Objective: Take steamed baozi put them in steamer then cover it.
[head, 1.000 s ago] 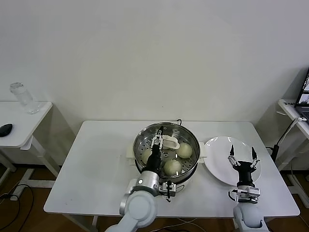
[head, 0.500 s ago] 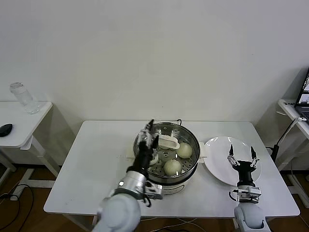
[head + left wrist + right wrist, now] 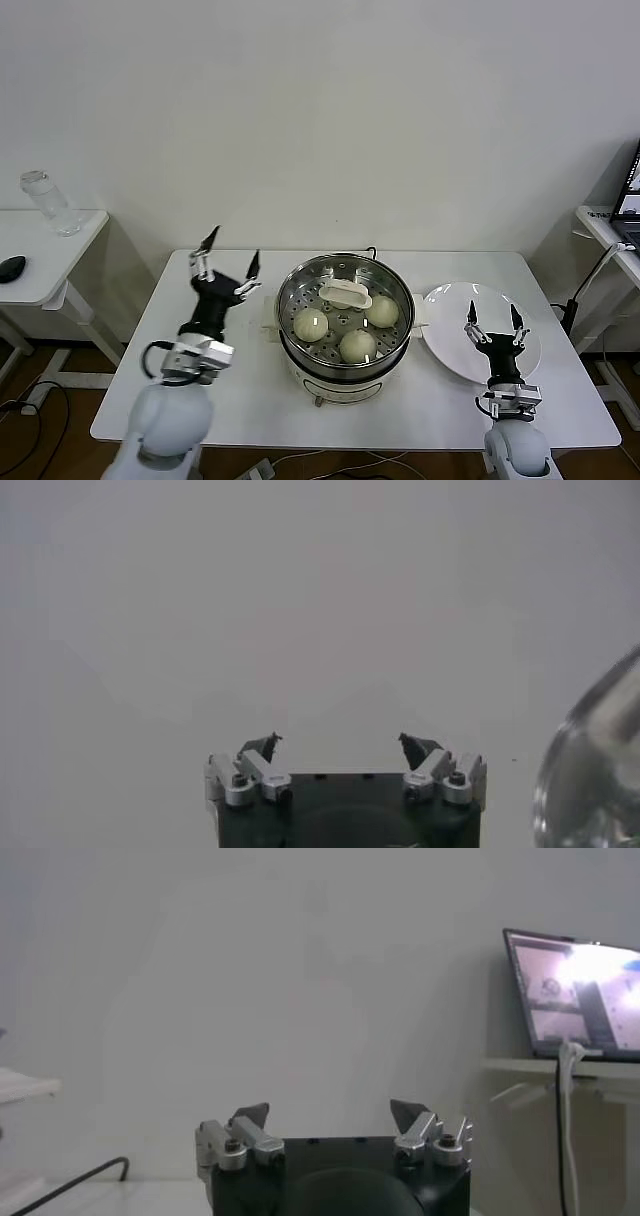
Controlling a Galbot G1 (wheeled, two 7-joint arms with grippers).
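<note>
The steel steamer stands mid-table on its white base. Three baozi show inside it: one at the left, one at the front, one at the right. The cover's cream-white handle lies across the pot's back half, and the glass itself is hard to make out. My left gripper is open and empty, raised just left of the steamer, whose shiny edge shows in the left wrist view. My right gripper is open and empty above the white plate.
A side table at the left carries a glass bottle and a black mouse. Another table at the far right holds a laptop. A cable runs behind the steamer.
My left gripper has left the cover's handle over the pot and swung out to the left of the steamer. The cover stays on the pot. The right gripper has barely moved.
</note>
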